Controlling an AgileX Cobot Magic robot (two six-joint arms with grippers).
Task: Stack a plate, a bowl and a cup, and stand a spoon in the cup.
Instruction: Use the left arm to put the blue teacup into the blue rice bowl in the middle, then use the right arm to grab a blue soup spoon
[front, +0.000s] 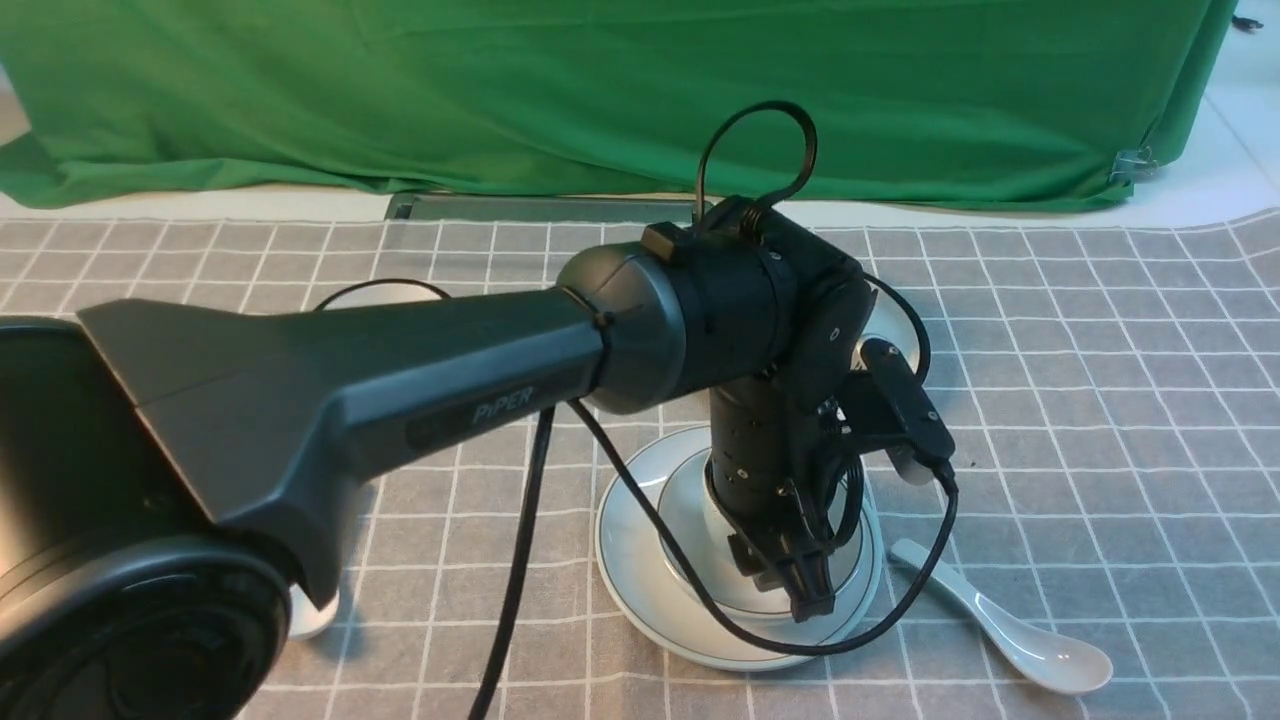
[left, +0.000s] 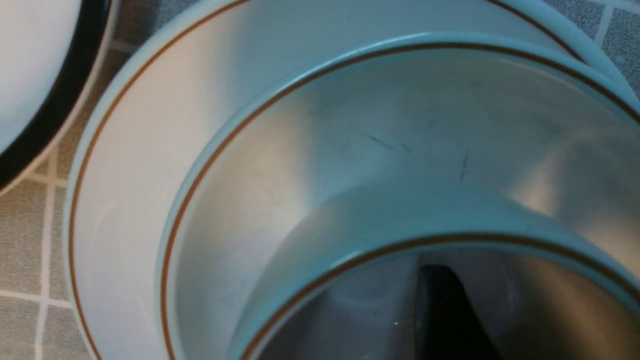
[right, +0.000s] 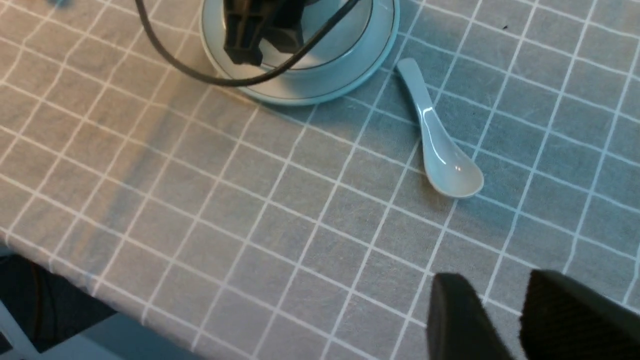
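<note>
Cup (left: 400, 215) nests in bowl (left: 300, 150) on plate (left: 130, 150), with the left gripper (front: 808, 598) dipping one finger (left: 445, 310) inside, its clamp unclear. Stacking looks done. Next, the parted, empty right gripper (right: 505, 285) must take the spoon (front: 1010, 635) at the front view's lower right.

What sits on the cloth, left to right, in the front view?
White piece, part hidden under the left arm → plate → spoon. The bowl sits on the plate, so it has no place of its own.

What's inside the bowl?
The cup stands in the bowl. One dark finger of the left gripper reaches into the cup. The bowl's bottom under the cup is hidden.
</note>
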